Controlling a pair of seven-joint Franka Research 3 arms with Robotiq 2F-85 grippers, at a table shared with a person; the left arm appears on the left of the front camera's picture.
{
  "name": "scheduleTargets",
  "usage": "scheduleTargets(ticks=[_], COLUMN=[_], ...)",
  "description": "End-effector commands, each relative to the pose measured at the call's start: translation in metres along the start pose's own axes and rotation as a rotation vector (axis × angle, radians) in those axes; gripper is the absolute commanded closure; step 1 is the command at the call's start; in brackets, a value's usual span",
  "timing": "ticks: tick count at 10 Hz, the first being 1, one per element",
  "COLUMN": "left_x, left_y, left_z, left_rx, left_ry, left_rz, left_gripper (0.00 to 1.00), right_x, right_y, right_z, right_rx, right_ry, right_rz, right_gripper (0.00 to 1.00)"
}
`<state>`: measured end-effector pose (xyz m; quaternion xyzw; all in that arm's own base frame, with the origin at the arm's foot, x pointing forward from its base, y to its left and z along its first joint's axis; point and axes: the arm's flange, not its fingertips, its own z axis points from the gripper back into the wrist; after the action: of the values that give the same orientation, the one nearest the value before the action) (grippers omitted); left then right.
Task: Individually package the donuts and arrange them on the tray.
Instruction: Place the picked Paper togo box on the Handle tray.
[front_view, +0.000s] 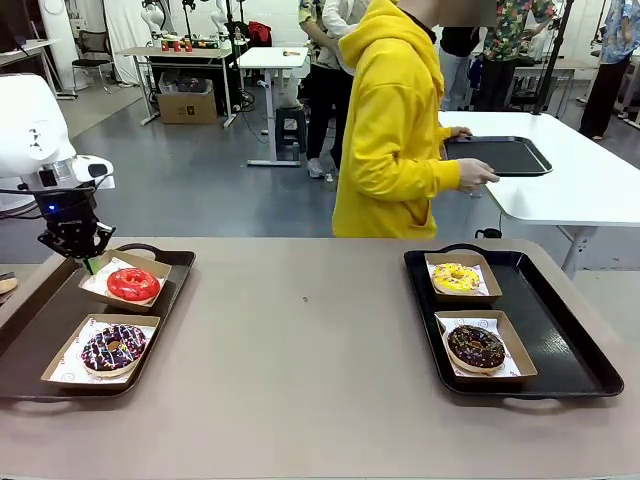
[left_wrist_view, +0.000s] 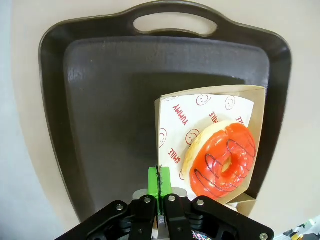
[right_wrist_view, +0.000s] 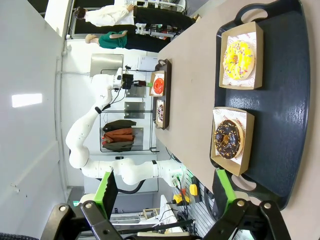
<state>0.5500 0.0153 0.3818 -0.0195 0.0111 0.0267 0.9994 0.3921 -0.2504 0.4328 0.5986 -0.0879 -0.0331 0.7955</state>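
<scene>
On the left tray (front_view: 30, 340), the striped dark donut (front_view: 113, 348) sits near the front edge. Behind it, the red donut (front_view: 133, 284) lies in a tilted box (front_view: 150, 262). The left gripper (front_view: 90, 264) points down, pinched tight on that box's back-left rim. The right gripper (right_wrist_view: 165, 192) is wide open, holding nothing, off to the side of the right tray (front_view: 570, 340) with the chocolate donut (front_view: 476, 346) and, farther back, the yellow donut (front_view: 456, 278).

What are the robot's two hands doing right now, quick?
Left hand: closed on the edge of the red donut's box, which is tilted up off the tray.
Right hand: open, holding nothing.
</scene>
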Motion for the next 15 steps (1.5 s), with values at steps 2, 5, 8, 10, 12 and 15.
scheduleTargets(ticks=[2, 5, 8, 10, 12, 15], left_x=[0.009, 0.011, 0.008, 0.008, 0.005, 0.002], left_y=[0.015, 0.013, 0.012, 0.012, 0.013, 0.012], left_z=[-0.003, -0.01, -0.006, -0.003, 0.0, 0.007], left_rx=[0.017, 0.047, 0.052, 0.056, 0.045, -0.011], left_ry=[-0.023, -0.026, -0.042, -0.037, -0.024, -0.008], left_rz=[-0.026, -0.032, -0.052, -0.063, -0.063, -0.083], left_gripper=[0.99, 0.99, 0.4, 0.38, 0.18, 0.0], right_x=[-0.001, -0.001, -0.001, -0.001, -0.001, -0.001], right_y=[0.002, 0.002, 0.002, 0.002, 0.002, 0.002], right_z=[0.0, 0.0, 0.0, 0.0, 0.0, 0.0], right_rx=[0.001, 0.001, 0.001, 0.001, 0.001, 0.001], right_ry=[0.0, 0.0, 0.0, 0.0, 0.0, 0.0], right_rz=[0.001, 0.001, 0.001, 0.001, 0.001, 0.001], right_gripper=[0.0, 0.0, 0.0, 0.0, 0.0, 0.0])
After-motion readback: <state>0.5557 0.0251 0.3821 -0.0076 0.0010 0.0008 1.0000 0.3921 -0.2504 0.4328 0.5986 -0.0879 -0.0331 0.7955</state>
